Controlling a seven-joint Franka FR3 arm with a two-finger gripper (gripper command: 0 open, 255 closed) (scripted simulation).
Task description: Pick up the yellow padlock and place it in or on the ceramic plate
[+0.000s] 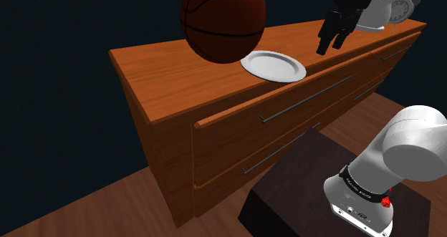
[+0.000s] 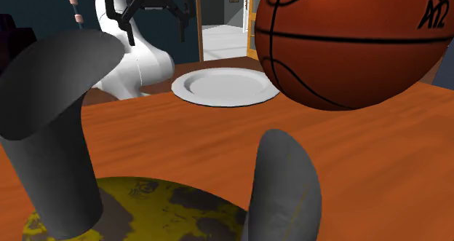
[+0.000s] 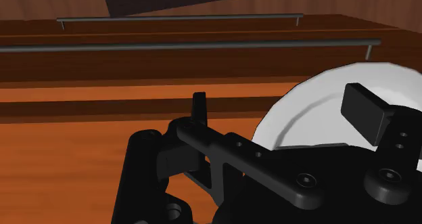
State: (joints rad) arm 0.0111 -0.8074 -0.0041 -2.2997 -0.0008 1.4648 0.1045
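While the hand (image 1: 330,46) hangs wide and empty, white plate (image 1: 274,65) sits near | yellow padlock (image 2: 145,210) well apart

Basketball (image 1: 222,21) cut off by shoulder view's top edge. Padlock (image 2: 167,212) cropped by second exterior view's bottom edge. Plate (image 3: 318,114) partly hidden behind gripper (image 3: 283,106).

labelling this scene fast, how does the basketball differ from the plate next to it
The basketball is a dark orange ball with black seams; the plate is plain white. The basketball stands tall, while the plate lies flat and low. Both are round, side by side on the wooden dresser.
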